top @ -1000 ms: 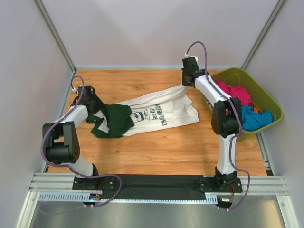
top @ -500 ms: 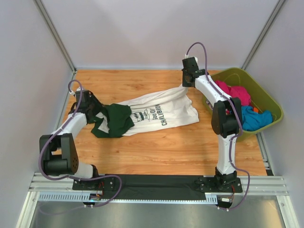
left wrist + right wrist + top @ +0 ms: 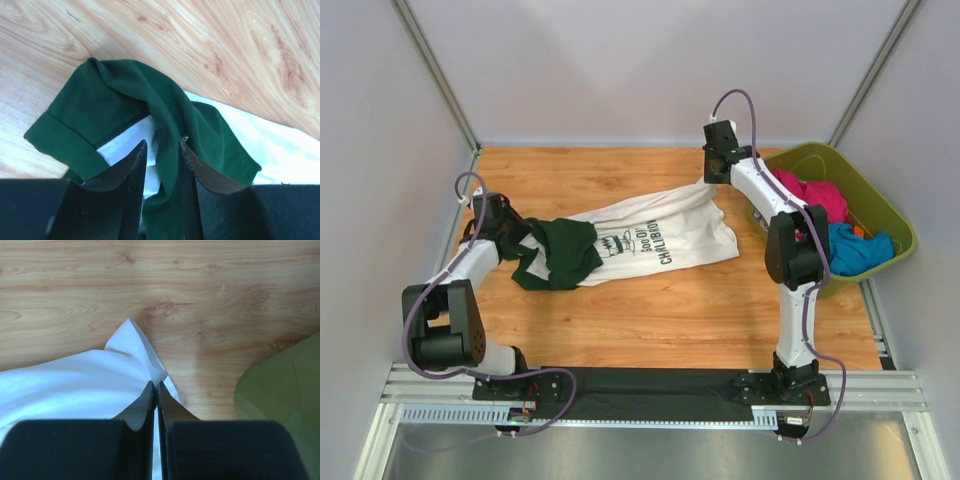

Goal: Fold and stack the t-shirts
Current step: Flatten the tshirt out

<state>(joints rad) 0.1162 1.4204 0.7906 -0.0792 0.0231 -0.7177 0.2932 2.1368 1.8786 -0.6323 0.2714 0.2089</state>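
Note:
A white t-shirt (image 3: pixel 650 235) with black print lies stretched across the wooden table. Its dark green sleeves lie crumpled at its left end. My right gripper (image 3: pixel 712 178) is shut on the white shirt's far right corner; the right wrist view shows the jaws (image 3: pixel 156 384) pinching the white cloth (image 3: pixel 75 385). My left gripper (image 3: pixel 512 232) is at the green cloth's left edge. In the left wrist view its jaws (image 3: pixel 162 145) stand apart over a fold of the green cloth (image 3: pixel 115 100), with white cloth (image 3: pixel 280 145) beneath.
A green bin (image 3: pixel 880 200) stands at the right edge, holding a pink garment (image 3: pixel 815 195) and a teal one (image 3: pixel 855 250). Its rim shows in the right wrist view (image 3: pixel 285 380). Grey walls enclose the table on three sides.
My left gripper has barely moved and is closing. The shirt and the right arm have not moved.

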